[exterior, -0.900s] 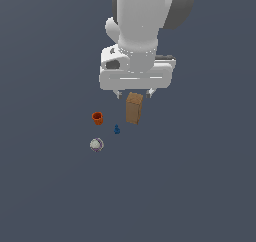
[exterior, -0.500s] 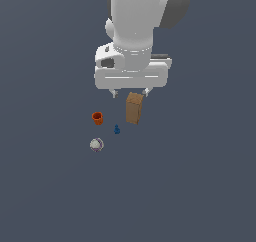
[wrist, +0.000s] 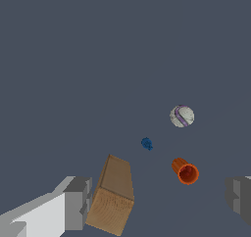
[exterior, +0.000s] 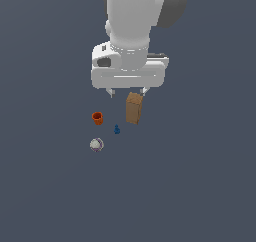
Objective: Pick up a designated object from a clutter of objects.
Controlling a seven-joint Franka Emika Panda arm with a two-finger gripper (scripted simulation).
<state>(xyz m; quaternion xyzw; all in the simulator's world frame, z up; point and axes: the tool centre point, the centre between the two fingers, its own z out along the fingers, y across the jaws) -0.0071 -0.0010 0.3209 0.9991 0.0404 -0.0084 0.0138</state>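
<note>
A: Beneath the hand, the tall plain brown cardboard-like box (exterior: 133, 108) is standing upright on the floor, its top just below the gripper (exterior: 127, 91). What is changing?

B: The arm is moving sideways; the hand is sitting further left in the exterior view than a moment before. The fingers are spread wide apart, one finger (wrist: 76, 201) just beside the box (wrist: 113, 196) in the wrist view and the other far off, holding nothing. The hand is not yet lowering to close.

A: And around it?

B: The tiny blue figure (exterior: 117, 130), small orange cup (exterior: 97, 118) and whitish-purple ball (exterior: 96, 145) are lying apart from the box. The flat dark grey-blue surface (exterior: 200, 186) is filling both views; no walls are showing.
</note>
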